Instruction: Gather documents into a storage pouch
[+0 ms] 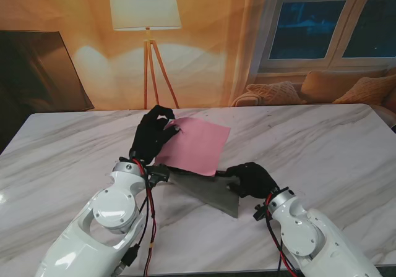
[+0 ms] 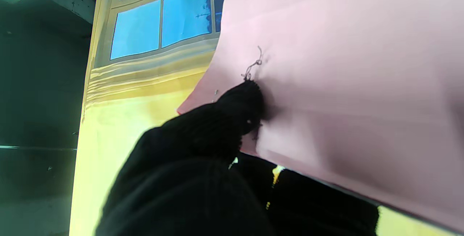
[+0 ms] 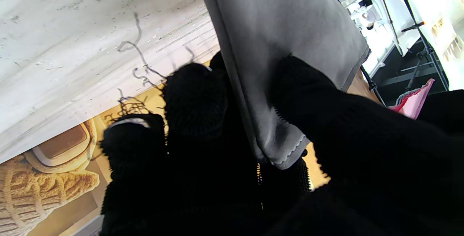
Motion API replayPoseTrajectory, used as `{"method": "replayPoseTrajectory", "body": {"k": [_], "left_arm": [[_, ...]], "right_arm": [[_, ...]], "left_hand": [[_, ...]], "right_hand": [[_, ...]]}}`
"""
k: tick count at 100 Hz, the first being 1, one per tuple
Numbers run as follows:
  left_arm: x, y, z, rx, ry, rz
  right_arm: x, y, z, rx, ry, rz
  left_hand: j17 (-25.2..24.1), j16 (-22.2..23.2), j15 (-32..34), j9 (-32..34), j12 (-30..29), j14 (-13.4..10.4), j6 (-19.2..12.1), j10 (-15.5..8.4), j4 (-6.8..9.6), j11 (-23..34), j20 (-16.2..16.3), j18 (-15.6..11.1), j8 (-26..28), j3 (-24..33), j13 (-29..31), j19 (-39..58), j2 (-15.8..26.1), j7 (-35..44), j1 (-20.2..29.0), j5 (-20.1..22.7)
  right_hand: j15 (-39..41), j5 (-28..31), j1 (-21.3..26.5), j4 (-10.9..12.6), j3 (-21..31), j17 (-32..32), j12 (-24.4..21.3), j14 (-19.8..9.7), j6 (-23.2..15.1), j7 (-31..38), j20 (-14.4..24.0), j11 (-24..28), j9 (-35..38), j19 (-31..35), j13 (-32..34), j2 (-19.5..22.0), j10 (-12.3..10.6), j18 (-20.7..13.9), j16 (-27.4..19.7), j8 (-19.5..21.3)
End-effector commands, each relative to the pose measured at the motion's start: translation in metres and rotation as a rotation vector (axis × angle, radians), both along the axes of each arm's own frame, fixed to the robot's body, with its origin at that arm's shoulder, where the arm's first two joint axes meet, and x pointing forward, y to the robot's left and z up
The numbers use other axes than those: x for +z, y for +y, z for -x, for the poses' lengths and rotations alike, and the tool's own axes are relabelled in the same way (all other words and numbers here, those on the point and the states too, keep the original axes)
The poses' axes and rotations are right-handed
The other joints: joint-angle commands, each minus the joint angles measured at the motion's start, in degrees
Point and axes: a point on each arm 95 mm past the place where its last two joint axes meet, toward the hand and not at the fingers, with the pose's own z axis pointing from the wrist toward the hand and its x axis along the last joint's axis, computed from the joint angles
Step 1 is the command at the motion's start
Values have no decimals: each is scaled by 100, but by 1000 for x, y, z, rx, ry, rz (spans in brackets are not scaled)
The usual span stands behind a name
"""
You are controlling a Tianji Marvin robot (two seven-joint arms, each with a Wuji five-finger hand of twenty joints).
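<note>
The left hand (image 1: 153, 135) pinched a far corner of the flat pink paper sheet (image 1: 195, 144), lifting it over the white marble table (image 1: 322, 147). The right hand (image 1: 250, 179) clamped an edge of the grey fabric storage pouch (image 1: 210, 191). The sheet's near edge met the pouch mouth, so insertion seemed only begun; sliding it fully inside remained.
</note>
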Motion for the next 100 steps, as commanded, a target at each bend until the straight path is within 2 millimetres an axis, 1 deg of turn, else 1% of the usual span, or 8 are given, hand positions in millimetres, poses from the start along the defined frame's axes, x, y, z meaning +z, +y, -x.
{"method": "replayPoseTrajectory", "body": {"k": [1,17,34,38,43,67,90,100], "left_arm": [[-6,-5,0,-11,3,-7],[-14,-3,-4,-8,5,-60],[-12,-1,-10,0,3,-44],[-10,-1,-11,3,-6,-47],[-9,0,-13,7,-14,-51],[-4,3,-23,11,-17,-49],[-11,0,-30,-4,9,-48],[-14,-2,-32,-10,17,-51]], "right_arm": [[-3,2,0,11,4,9],[-4,2,0,9,7,1],[-4,3,0,15,6,2],[-4,3,0,16,5,3],[-4,3,0,18,4,3],[-5,3,0,30,1,6],[-5,3,0,31,-7,4],[-5,3,0,33,-10,5]], "left_hand": [[-306,-1,-26,140,138,202,-366,-701,20,278,-56,-991,111,351,74,-243,212,137,405,193],[-582,-143,-352,211,35,77,-494,-872,-11,248,-208,-950,101,533,100,-506,145,187,313,280],[-817,-169,-478,207,7,37,-539,-896,-24,255,-333,-926,109,603,81,-692,183,216,297,312],[-841,-166,-528,214,-7,-1,-579,-929,-30,272,-464,-945,129,628,109,-755,170,242,286,327],[-919,-136,-612,212,-43,-41,-609,-965,-46,310,-818,-955,147,695,132,-750,183,251,269,327],[-979,-116,-667,222,-43,-63,-637,-979,-34,356,-1092,-991,154,700,131,-824,202,280,269,348],[-1139,-100,-722,229,-53,-81,-676,-992,-36,355,-1322,-1006,157,734,118,-940,210,300,268,384],[-1348,-82,-794,245,-80,-112,-707,-1033,-64,340,-1694,-960,149,775,137,-999,179,304,237,400]], "right_hand": [[135,600,331,374,108,1,22,-330,-458,766,4,141,5,187,-79,592,128,-124,-3,453],[127,595,304,360,155,-23,10,-315,-443,771,-3,148,-1,170,-90,575,142,-128,-11,455],[125,593,310,354,164,-23,0,-314,-442,770,-4,153,-5,170,-88,581,139,-129,-16,454],[125,594,317,354,164,-23,-1,-314,-441,770,-4,154,-5,170,-88,580,140,-129,-17,454],[125,607,327,355,164,-30,-1,-314,-436,779,-5,156,-4,167,-88,581,142,-129,-18,462],[121,628,343,358,152,-42,-2,-302,-431,782,-6,156,-8,160,-99,582,146,-121,-24,492],[122,632,339,358,154,-42,-2,-302,-438,771,-6,153,-5,160,-99,582,146,-121,-26,507],[122,631,335,357,154,-42,-1,-302,-434,769,-5,152,-2,160,-99,579,139,-121,-27,513]]}}
